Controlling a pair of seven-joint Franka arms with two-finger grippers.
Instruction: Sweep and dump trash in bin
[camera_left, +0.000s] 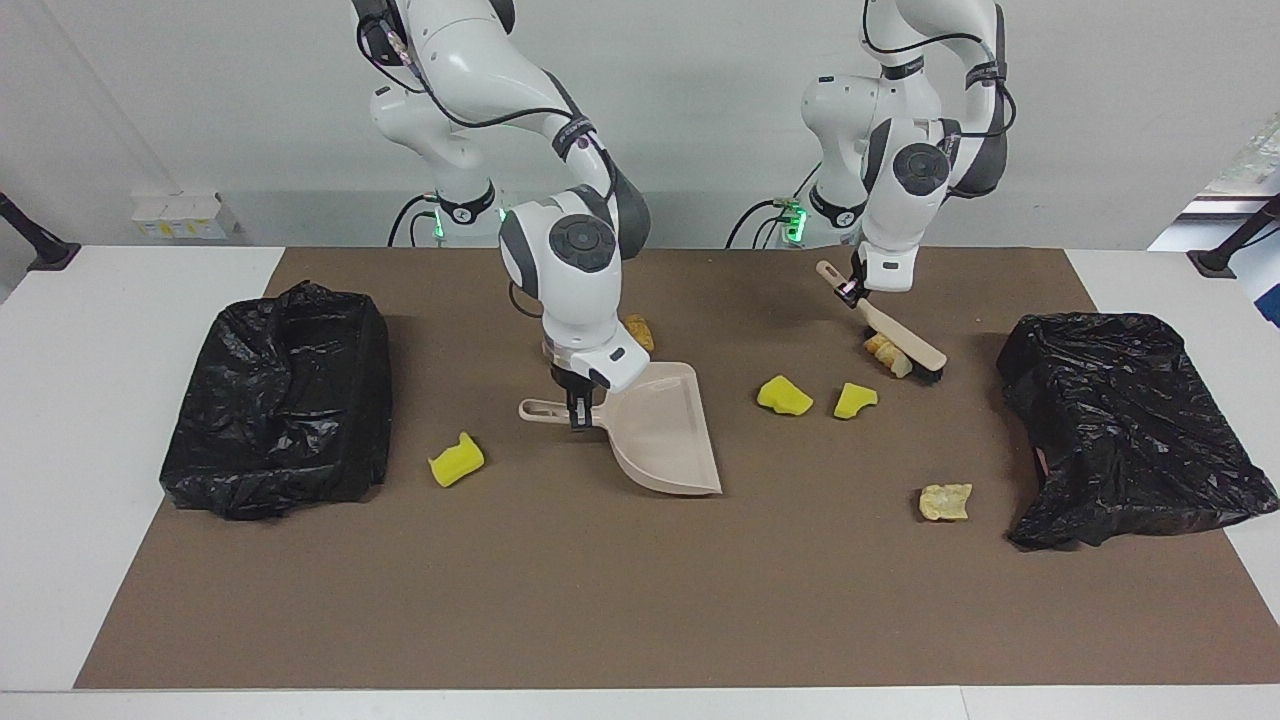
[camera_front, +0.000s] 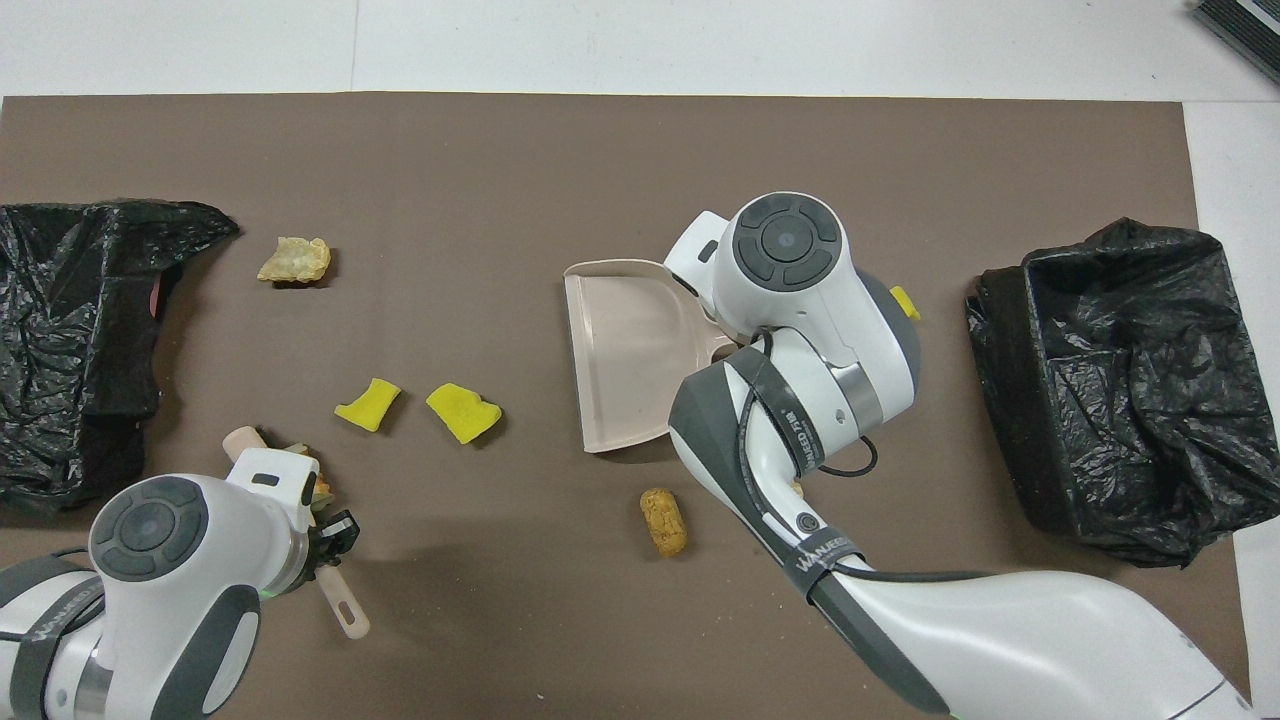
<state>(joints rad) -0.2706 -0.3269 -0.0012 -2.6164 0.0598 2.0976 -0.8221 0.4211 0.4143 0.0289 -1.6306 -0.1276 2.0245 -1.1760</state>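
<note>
My right gripper (camera_left: 577, 408) is shut on the handle of a beige dustpan (camera_left: 660, 430), whose mouth faces the left arm's end of the table. Just off that mouth, two yellow trash wedges (camera_left: 784, 395) (camera_left: 855, 400) lie on the brown mat. My left gripper (camera_left: 852, 290) is shut on a brush (camera_left: 900, 340), its bristles against a beige chunk (camera_left: 885, 350). Another beige chunk (camera_left: 945, 501) lies beside the bin (camera_left: 1130, 420) at the left arm's end. A third yellow wedge (camera_left: 456, 460) sits near the other bin (camera_left: 280, 400). A golden-brown lump (camera_front: 664, 520) lies nearer to the robots than the dustpan.
Both bins are lined with crumpled black bags and stand at the two ends of the brown mat (camera_left: 640, 600). White table (camera_left: 100, 500) borders the mat. The right arm's wrist (camera_front: 790, 250) covers the dustpan handle in the overhead view.
</note>
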